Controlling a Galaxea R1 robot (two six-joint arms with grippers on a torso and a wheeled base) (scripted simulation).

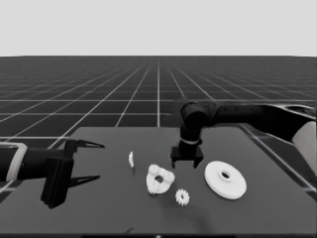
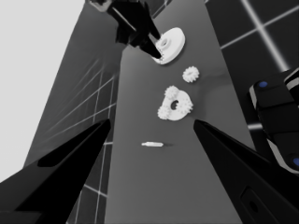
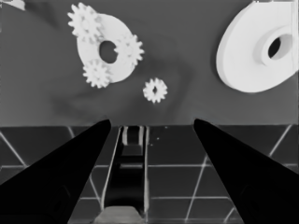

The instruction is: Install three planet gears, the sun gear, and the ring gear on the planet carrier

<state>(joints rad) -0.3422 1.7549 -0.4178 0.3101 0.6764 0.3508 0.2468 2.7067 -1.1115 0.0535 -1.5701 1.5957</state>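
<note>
My right pincer (image 1: 186, 161) hung wide, holding nothing, above the table behind the flat white wide-holed smaller round part (image 1: 159, 180), which carried three toothed gears. A fourth white toothed gear (image 1: 182, 197) lay loose just beside it; left pincer (image 1: 90, 160) parked wide.

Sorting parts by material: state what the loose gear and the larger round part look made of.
Loose gear: matte white, evenly moulded teeth, plastic-like, though a render cannot confirm it. Larger round part: same matte white, thick, smooth, no metallic shine; probably plastic too.
</note>
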